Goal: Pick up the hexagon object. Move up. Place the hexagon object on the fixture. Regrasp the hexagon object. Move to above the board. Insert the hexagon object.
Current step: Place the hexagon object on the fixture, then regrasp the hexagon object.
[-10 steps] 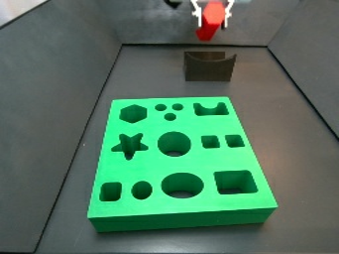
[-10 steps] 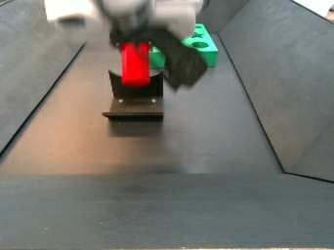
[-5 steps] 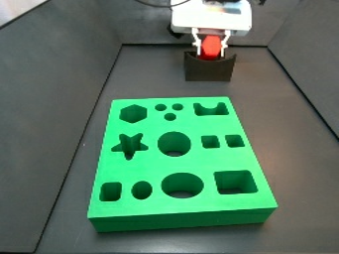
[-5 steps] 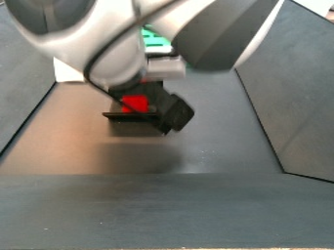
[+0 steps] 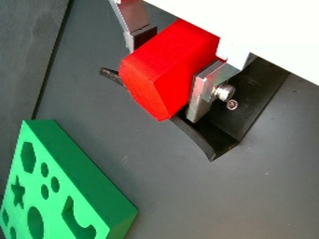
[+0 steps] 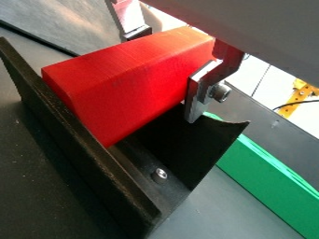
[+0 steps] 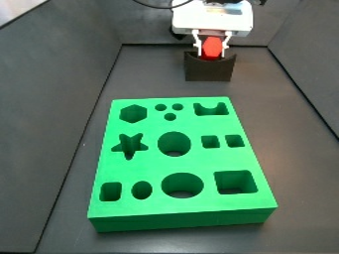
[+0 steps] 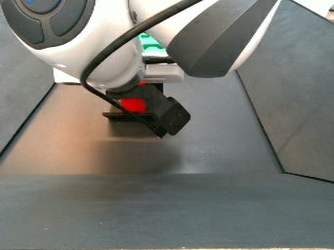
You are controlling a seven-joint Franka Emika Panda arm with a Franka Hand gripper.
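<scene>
the claw [image 5: 173, 63] is clenched on the red block [image 5: 165, 70], lowering it into the notch of the fixture [image 6: 174, 168] right beneath it, likely to allow a regrasp, with the green board [image 7: 179, 154] well apart.

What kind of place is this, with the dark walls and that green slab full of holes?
Probably a robot test bench. A dark walled enclosure holds a green board of shaped cut-outs, and the gripper, at the far end, holds a red hexagon object between its fingers at a dark fixture.
</scene>
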